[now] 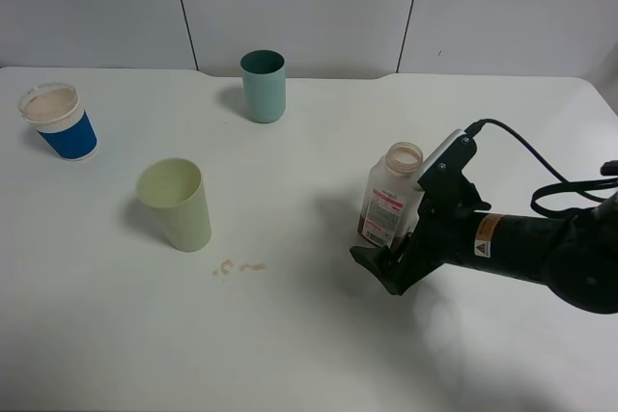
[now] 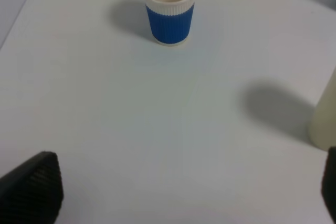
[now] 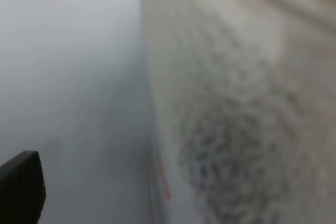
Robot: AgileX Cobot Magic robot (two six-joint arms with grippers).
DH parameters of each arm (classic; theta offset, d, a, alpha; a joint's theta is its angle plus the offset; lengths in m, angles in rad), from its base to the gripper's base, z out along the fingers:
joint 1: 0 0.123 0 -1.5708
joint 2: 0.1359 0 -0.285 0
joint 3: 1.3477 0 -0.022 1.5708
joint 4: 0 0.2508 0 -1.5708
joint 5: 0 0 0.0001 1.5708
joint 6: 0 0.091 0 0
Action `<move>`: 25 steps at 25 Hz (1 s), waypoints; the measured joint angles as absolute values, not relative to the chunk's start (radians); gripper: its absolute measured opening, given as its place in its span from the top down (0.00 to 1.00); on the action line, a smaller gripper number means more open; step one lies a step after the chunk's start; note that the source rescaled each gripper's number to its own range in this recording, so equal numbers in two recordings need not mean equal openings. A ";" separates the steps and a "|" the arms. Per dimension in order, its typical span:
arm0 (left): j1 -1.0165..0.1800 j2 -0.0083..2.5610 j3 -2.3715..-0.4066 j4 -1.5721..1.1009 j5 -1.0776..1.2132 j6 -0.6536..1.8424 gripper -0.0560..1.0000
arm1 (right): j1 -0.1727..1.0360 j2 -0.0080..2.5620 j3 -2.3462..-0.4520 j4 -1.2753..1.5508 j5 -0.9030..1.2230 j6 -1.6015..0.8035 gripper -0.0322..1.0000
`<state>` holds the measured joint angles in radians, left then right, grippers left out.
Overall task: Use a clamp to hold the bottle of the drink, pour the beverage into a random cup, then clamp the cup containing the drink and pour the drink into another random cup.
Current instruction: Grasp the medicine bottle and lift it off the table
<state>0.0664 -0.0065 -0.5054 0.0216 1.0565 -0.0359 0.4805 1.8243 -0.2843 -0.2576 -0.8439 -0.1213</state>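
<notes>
The bottle (image 1: 391, 190) stands upright and uncapped at right of centre, with a little brown beverage (image 1: 374, 231) at its bottom. My right gripper (image 1: 388, 256) is low at the bottle's base, open, with one finger in front of the bottle. In the right wrist view the bottle (image 3: 236, 103) is a close blur, and a gap separates it from one black fingertip (image 3: 21, 187). The pale yellow-green tumbler (image 1: 177, 205) (image 2: 324, 114) stands left of centre. The short blue cup (image 1: 63, 123) (image 2: 169, 9) is at the far left. My left gripper (image 2: 181, 203) hangs open above bare table.
A teal tumbler (image 1: 263, 86) stands at the back centre. Small brownish drops (image 1: 237, 266) lie on the white table (image 1: 309, 335) in front of the pale tumbler. The right arm's cable (image 1: 541, 176) trails off to the right edge.
</notes>
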 joint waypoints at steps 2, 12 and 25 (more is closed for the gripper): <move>0.066 -0.007 -0.505 0.022 1.056 -0.036 0.00 | 0.481 1.824 -0.284 -0.250 -0.850 -0.140 0.00; 0.066 -0.007 -0.505 0.022 1.056 -0.035 0.00 | 0.481 1.824 -0.284 -0.198 -0.878 -0.183 0.23; 0.066 -0.007 -0.505 0.022 1.056 -0.036 0.00 | 0.481 1.824 -0.284 -0.031 -0.884 -0.185 0.95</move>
